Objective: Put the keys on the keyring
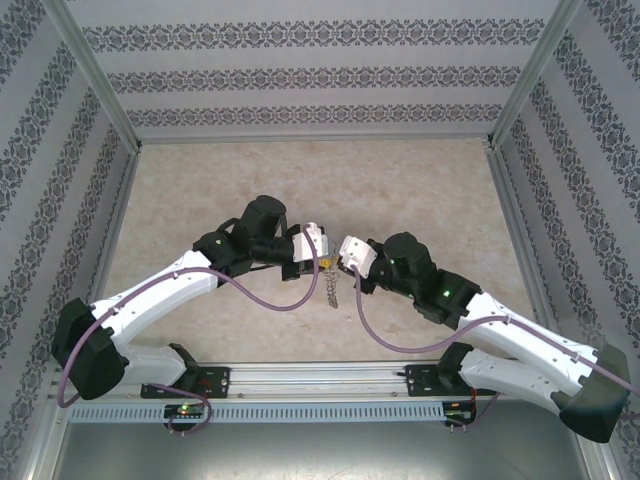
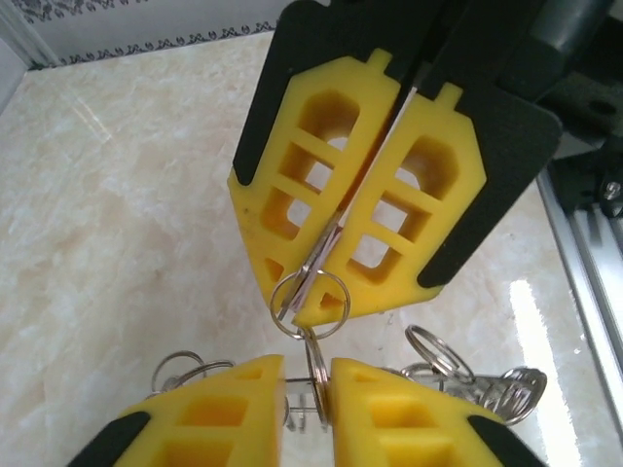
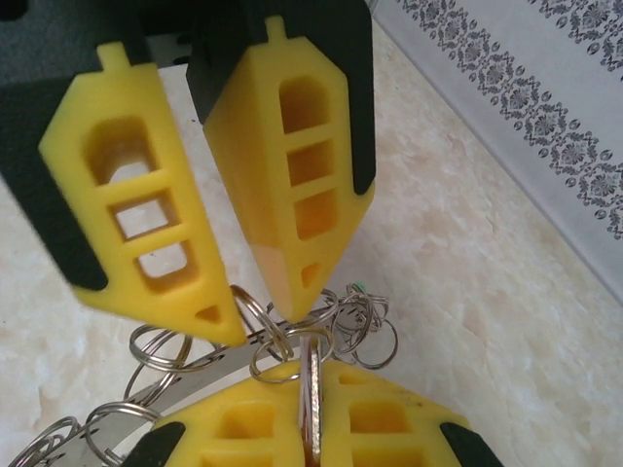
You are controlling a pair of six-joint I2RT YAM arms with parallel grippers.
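Now, with the right gripper pinching the keyring, I should open my slightly spread left gripper further and draw it away.

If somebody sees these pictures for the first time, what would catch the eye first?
Probably the left arm and the right arm meeting head to head at the middle of the table. Close up, the right pincer has its bright yellow fingers shut on a silvery ring of the keyring, while the left pincer opposite stands slightly open.
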